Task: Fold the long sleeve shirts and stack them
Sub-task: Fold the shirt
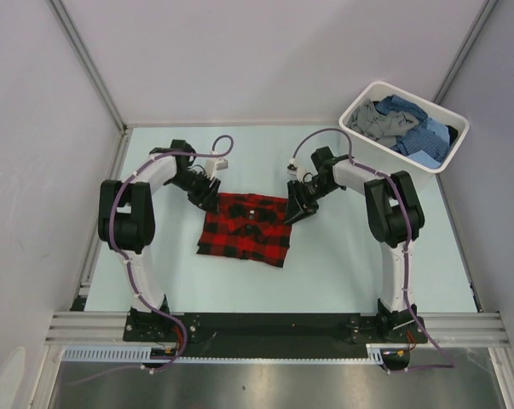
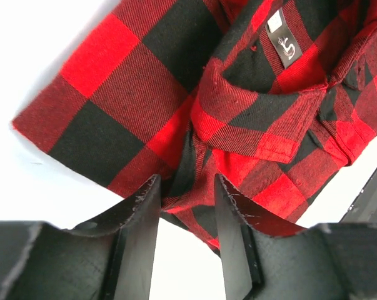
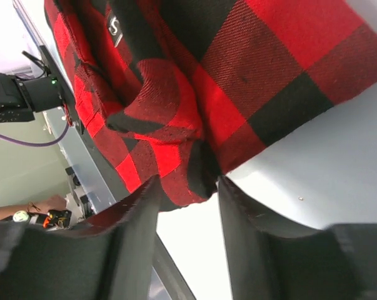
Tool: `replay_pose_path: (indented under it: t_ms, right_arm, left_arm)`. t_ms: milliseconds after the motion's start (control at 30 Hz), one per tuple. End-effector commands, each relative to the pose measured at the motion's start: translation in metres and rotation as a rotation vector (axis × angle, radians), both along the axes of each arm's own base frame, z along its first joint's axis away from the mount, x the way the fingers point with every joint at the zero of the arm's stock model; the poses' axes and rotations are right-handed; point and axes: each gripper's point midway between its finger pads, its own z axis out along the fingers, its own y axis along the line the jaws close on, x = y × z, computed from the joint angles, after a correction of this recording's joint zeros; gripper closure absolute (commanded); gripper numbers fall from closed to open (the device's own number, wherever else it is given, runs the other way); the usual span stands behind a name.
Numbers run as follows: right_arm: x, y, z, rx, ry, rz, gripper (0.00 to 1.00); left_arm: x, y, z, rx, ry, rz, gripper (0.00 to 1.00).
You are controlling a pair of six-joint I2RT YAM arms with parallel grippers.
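Note:
A red-and-black check long sleeve shirt (image 1: 244, 226) lies folded into a rectangle in the middle of the table, collar at the far edge. My left gripper (image 1: 210, 198) is at its far left corner. In the left wrist view its jaws (image 2: 187, 181) stand open around a bunched fold of the shirt (image 2: 175, 81). At the far right corner my right gripper (image 1: 292, 211) does likewise, and the right wrist view shows a lump of the shirt's (image 3: 238, 75) edge between that gripper's (image 3: 188, 181) open tips. More long sleeve shirts, blue check (image 1: 420, 136) and grey (image 1: 376, 121), are heaped in a tub.
The white plastic tub (image 1: 448, 115) stands at the far right corner of the table. Metal frame posts and white walls enclose the table on three sides. The arm bases sit on a rail at the near edge.

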Motion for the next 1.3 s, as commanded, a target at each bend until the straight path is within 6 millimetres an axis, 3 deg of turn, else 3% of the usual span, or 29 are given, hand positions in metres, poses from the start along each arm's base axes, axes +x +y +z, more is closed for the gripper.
replay_pose_path:
  t_ms: [0,133,267,367,400,500,667,767,933,1100,1267]
  right_arm:
    - [0.008,0.001,0.006,-0.013,-0.049,0.031,0.49]
    - [0.005,-0.007,-0.006,-0.067,-0.049,0.037,0.47]
    - [-0.003,-0.008,-0.01,-0.058,-0.024,0.049,0.52]
    - [-0.005,-0.002,-0.004,-0.028,-0.027,0.061,0.66]
    - [-0.003,-0.002,-0.001,-0.021,-0.035,0.06,0.82]
    - [0.005,-0.001,0.006,-0.022,-0.074,0.067,1.0]
    - [0.034,-0.005,0.017,-0.035,-0.167,0.053,1.0]
    - [0.054,-0.006,0.024,-0.051,-0.23,0.044,1.0]
    - [0.092,-0.004,0.031,-0.078,-0.326,0.021,1.0]
    - [0.092,-0.013,-0.008,-0.178,-0.305,0.045,1.0]
    - [0.097,-0.024,-0.032,-0.248,-0.309,0.034,1.0]
  left_arm:
    - [-0.003,-0.003,0.003,-0.029,-0.01,-0.031,0.54]
    - [-0.001,-0.004,0.002,-0.03,-0.009,-0.03,0.52]
    - [-0.002,-0.004,-0.002,-0.029,0.006,-0.028,0.58]
    - [-0.005,-0.007,0.001,-0.052,0.014,-0.035,0.68]
    - [-0.006,-0.007,0.003,-0.055,0.015,-0.035,0.72]
    - [-0.005,-0.006,0.009,-0.067,0.029,-0.014,0.97]
    - [0.003,0.002,0.02,-0.074,0.012,0.028,1.0]
    - [0.018,0.004,0.03,-0.08,-0.027,0.055,1.0]
    - [0.043,0.01,0.023,-0.042,-0.061,0.11,1.0]
    - [0.055,0.015,0.005,-0.002,-0.047,0.151,1.0]
    - [0.043,0.013,-0.015,-0.003,0.039,0.174,0.97]
